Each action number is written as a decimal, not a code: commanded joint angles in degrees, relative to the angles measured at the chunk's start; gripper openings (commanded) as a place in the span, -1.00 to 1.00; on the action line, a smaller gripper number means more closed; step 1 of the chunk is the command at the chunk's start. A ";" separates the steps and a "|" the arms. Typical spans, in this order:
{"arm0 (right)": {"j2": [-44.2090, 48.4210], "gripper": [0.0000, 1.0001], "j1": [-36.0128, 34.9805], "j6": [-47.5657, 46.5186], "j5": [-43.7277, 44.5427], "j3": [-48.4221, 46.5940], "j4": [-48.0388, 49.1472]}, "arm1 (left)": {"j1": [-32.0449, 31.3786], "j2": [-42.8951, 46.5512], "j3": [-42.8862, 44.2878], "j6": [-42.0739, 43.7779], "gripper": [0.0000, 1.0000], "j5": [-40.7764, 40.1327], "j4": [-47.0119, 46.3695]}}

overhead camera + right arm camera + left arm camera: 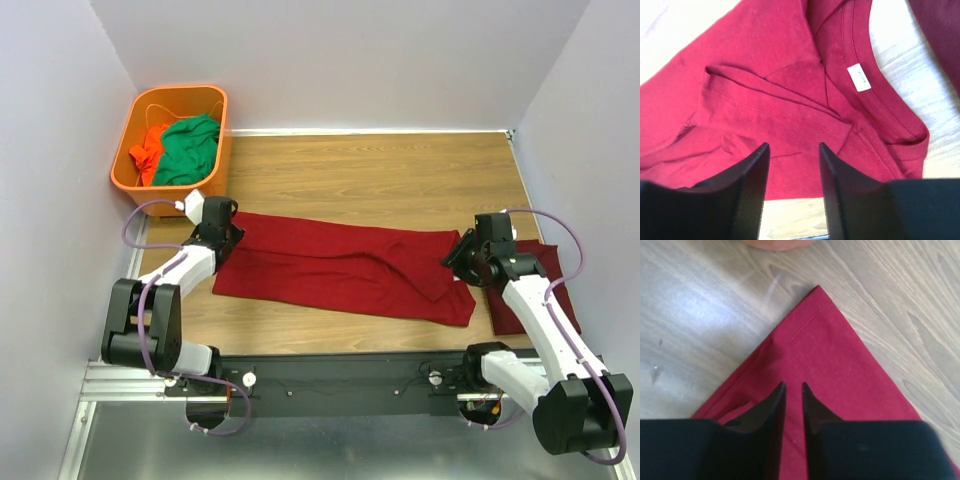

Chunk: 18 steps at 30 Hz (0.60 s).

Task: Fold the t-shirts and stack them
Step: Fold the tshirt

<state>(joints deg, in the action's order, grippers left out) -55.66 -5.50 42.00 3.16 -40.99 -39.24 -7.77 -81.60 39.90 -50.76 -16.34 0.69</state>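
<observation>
So the folded-over maroon cotton t-shirt (pixel 340 268) lies flat across the wooden worktop (pixel 380 170). Left fingers (pixel 771 410) are just slightly parted over its left corner. Right fingers (pixel 752 180) are wider apart over the collar end. Neither's gripping anything.

maroon t-shirt (pixel 340 265), orange basket (pixel 223 140), green garment (pixel 190 150)
</observation>
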 commanded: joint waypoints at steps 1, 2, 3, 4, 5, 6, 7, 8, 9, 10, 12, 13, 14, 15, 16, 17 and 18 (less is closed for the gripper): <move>1.69 0.09 0.31 0.98 -2.10 0.74 -1.19 | 1.09 4.34 -1.75 -0.83 -0.29 2.10 -2.71; 1.87 0.11 0.40 0.89 -2.54 0.65 -1.10 | 1.18 4.96 -1.76 -0.83 -0.25 2.10 -2.27; 1.96 0.14 0.31 0.54 -2.80 0.39 -0.92 | 1.09 6.18 -1.67 -0.83 -0.24 2.10 -2.10; 1.78 0.14 0.40 -0.94 -2.81 -0.05 -0.40 | 1.18 6.54 -1.23 -0.66 -0.23 2.19 -1.83; 1.17 0.14 0.40 -1.30 -4.90 -0.92 0.30 | 1.18 7.15 -1.05 -0.48 -0.23 2.36 -1.48; -0.14 0.14 0.31 -2.00 -5.35 -1.28 0.83 | 1.18 7.16 -0.70 -0.30 -0.24 2.62 -1.48; -1.11 0.14 0.22 -2.09 -6.14 -1.80 2.23 | 1.09 6.81 -0.09 0.05 -0.24 2.98 -1.57; -1.90 0.14 0.31 -2.18 -6.76 -1.98 3.11 | 1.09 5.76 0.44 0.40 -0.24 3.50 -1.57; -2.69 0.14 0.31 -2.18 -7.28 -1.99 4.17 | 0.92 5.06 0.88 0.66 -0.25 3.94 -1.48; -4.27 0.13 0.31 -2.01 -7.64 -1.99 5.39 | 0.57 4.35 1.40 0.93 -0.26 5.25 -1.57; -6.38 0.14 0.05 -2.18 -7.55 -2.51 7.95 | -1.62 1.55 3.69 2.16 -0.30 6.84 -1.57; -8.39 0.13 -0.13 -2.10 -7.29 -3.04 9.17 | -2.59 0.75 5.26 2.86 -0.32 7.37 -1.31; -9.54 0.13 -0.48 -2.18 -7.29 -3.39 9.88 | -3.56 -0.74 6.06 3.12 -0.33 7.81 -1.39; -10.51 0.13 -0.83 -2.44 -7.20 -4.00 10.58 | -6.27 -1.45 6.68 3.30 -0.35 8.42 -1.30; -11.31 0.13 -1.27 -2.45 -7.03 -4.09 11.29 | -7.60 -2.06 7.29 3.39 -0.35 8.60 -1.39; -13.49 0.12 -2.23 -2.36 -6.33 -4.18 12.69 | -9.26 -3.46 8.60 4.09 -0.36 9.47 -1.91; -14.56 0.12 -2.93 -2.19 -5.97 -4.27 13.40 | -11.89 -4.35 9.49 4.61 -0.43 9.83 -2.01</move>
<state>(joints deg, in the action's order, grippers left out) -67.20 -6.46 40.45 -2.68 -43.33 -30.81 -13.65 -83.11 46.19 -48.86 -10.28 -0.36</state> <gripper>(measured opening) 0.564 0.322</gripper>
